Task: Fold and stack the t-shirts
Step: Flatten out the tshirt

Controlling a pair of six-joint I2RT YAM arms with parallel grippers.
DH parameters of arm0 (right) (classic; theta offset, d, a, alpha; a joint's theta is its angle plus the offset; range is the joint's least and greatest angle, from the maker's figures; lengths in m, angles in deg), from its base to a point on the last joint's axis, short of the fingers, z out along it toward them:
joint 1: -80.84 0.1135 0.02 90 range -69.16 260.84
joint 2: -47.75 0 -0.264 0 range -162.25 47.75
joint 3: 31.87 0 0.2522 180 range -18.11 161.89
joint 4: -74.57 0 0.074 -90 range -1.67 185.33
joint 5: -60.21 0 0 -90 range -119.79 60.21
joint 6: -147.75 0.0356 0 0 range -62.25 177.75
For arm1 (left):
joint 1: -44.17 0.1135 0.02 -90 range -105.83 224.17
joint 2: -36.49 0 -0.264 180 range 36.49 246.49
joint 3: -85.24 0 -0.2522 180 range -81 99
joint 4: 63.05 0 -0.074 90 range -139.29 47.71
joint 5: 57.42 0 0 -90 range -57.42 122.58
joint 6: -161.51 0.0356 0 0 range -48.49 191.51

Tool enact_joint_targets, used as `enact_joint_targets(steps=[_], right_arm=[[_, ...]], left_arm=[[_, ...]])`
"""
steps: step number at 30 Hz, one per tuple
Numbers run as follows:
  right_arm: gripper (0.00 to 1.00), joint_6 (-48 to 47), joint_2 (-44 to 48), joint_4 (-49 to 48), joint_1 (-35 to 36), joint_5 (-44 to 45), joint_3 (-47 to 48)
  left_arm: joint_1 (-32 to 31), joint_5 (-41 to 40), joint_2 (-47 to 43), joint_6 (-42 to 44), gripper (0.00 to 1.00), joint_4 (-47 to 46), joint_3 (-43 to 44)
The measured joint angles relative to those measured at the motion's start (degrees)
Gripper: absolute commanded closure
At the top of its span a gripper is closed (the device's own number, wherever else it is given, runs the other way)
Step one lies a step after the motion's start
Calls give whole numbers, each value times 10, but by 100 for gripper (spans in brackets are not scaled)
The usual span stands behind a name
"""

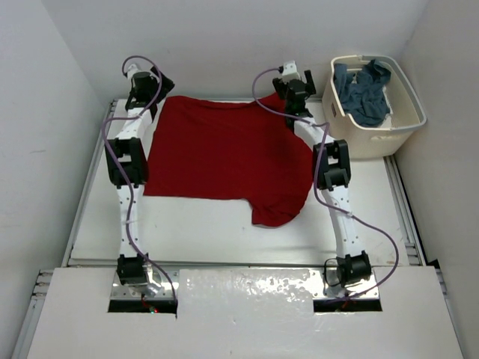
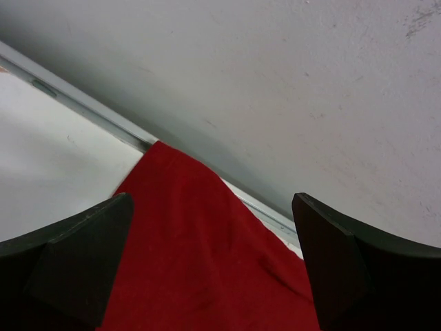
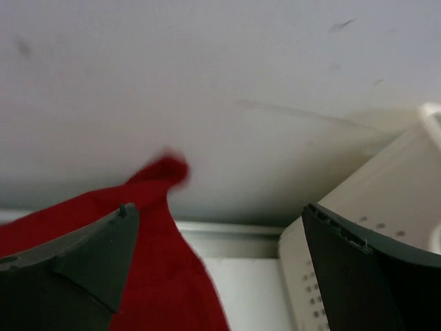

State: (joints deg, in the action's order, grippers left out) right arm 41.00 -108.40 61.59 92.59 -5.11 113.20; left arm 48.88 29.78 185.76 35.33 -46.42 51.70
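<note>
On table [image 1: 187, 232] — one red t-shirt [image 1: 224, 153]

I see the red t-shirt [image 1: 224, 153] spread wide and mostly flat over the far half of the table [image 1: 194, 232], its far hem along the table's back edge. The near right part is rumpled, with a rounded flap lying closer to me than the straight near hem. My left wrist view shows its cloth [image 2: 207, 262] flat, narrowing to a far corner; my right wrist view shows it [image 3: 158, 276] rising to a small blurred tip. The slate blue-grey t-shirt [image 1: 364, 93] sits crumpled inside the basket [image 1: 415, 112], on the table's far right corner.
</note>
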Motion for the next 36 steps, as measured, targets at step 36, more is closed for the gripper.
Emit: enact_joint_targets(steps=[36], right_arm=[[1,286,542,333,90,-158,-732]], left_arm=[[-40,58,-450,65,0,35,-727]])
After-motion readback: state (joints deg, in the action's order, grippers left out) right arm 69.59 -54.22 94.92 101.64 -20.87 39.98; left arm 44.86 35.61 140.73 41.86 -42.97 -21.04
